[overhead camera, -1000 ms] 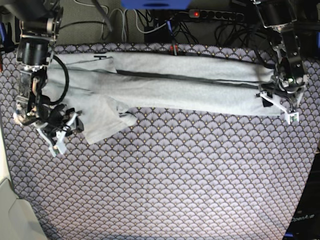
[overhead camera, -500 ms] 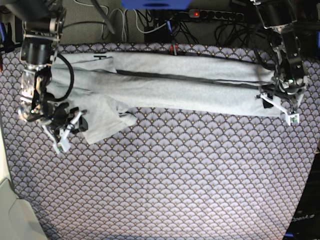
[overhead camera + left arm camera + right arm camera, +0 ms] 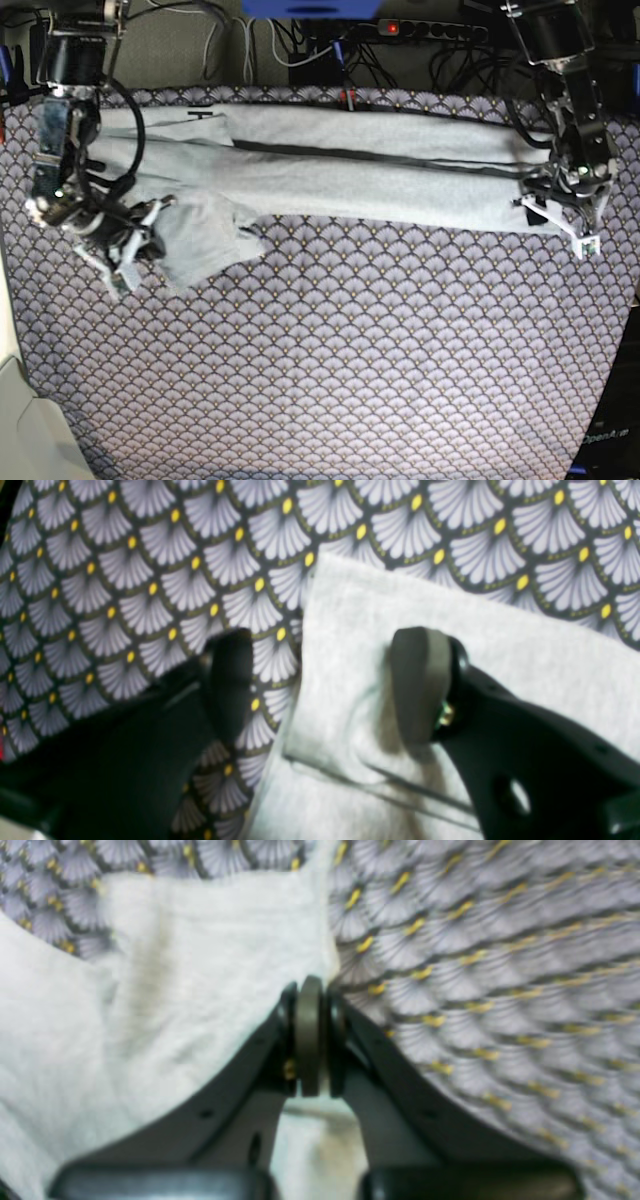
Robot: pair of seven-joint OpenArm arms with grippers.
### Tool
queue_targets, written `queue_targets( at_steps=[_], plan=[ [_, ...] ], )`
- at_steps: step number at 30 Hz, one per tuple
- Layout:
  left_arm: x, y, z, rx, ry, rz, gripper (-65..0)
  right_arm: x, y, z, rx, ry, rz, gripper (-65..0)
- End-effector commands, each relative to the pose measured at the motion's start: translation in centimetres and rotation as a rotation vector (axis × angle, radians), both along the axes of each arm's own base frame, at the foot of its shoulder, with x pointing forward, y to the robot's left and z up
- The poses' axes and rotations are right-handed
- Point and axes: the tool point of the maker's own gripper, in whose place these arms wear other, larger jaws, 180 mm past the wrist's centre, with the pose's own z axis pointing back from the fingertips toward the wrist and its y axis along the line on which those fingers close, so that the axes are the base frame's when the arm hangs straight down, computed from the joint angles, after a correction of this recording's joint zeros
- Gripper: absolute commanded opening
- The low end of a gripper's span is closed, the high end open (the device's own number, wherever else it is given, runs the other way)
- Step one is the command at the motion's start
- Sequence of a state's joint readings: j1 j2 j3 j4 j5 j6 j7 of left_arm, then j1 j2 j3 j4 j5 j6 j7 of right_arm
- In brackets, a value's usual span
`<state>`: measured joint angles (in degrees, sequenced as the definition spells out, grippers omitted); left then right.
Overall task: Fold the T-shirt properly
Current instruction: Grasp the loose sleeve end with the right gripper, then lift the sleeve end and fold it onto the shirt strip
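Overhead, the T-shirt (image 3: 360, 175) lies as a long folded grey band across the far part of the patterned cloth (image 3: 350, 360), reaching nearly from one side of the cloth to the other; a dark seam line runs along the band's length, and a short stroke of black lettering shows near its far edge on the right arm's side; at that end a loose flap of the shirt spreads toward the near side of the band, rumpled and slightly lifted; the right gripper (image 3: 140, 237) sits at the outer edge of this flap, and in the right wrist view the right gripper (image 3: 310, 1035) has its pads pressed flat together with the shirt (image 3: 175, 1005) bunched right against them on one side and the cloth (image 3: 500, 990) on the other, so it looks clenched on the shirt's edge, though the fabric between the pads is hard to make out; at the band's other end the left gripper (image 3: 562, 222) stands over the near corner; in the left wrist view the left gripper (image 3: 325, 685) is spread wide, one finger (image 3: 420, 680) hovering over the shirt (image 3: 500, 645) near its corner, the other finger (image 3: 232, 680) over bare cloth (image 3: 150, 580) just beside the shirt's edge, gripping nothing; beyond the cloth's far edge runs a power strip (image 3: 420, 30) among tangled cables.
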<state>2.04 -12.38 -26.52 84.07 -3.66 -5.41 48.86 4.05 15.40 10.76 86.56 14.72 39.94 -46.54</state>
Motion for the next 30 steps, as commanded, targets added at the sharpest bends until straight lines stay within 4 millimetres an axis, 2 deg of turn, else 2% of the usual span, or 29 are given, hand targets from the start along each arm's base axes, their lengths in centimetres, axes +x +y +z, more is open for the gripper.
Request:
queue_targets(
  at_steps=[1,4,9,11,20,30],
  plan=[
    [1.0,0.7,1.5,0.028,-0.049,0.001,-22.3,0.9,-0.1,2.3,-0.008,-0.067,0.007,-65.0],
    [1.0,0.7,1.5,0.028,-0.049,-0.001,-22.3,-0.5,-0.3,3.7,-0.059,-0.082,0.012,-65.0],
    [1.1,0.7,1.5,0.029,-0.052,-0.001,-22.3,-4.0,0.4,4.6,-0.085,-0.104,0.018,-65.0],
    [1.1,0.7,1.6,0.029,-0.053,-0.001,-22.3,-5.4,0.0,4.8,-0.086,-0.106,-0.015,-65.0],
    [1.2,0.6,1.5,0.027,-0.054,-0.003,-22.3,-10.1,-0.7,2.5,-0.066,-0.013,-0.082,-65.0],
    [0.9,0.6,1.4,0.027,-0.048,-0.003,-22.3,-13.1,-0.9,0.8,-0.031,0.056,-0.153,-65.0]
  ],
)
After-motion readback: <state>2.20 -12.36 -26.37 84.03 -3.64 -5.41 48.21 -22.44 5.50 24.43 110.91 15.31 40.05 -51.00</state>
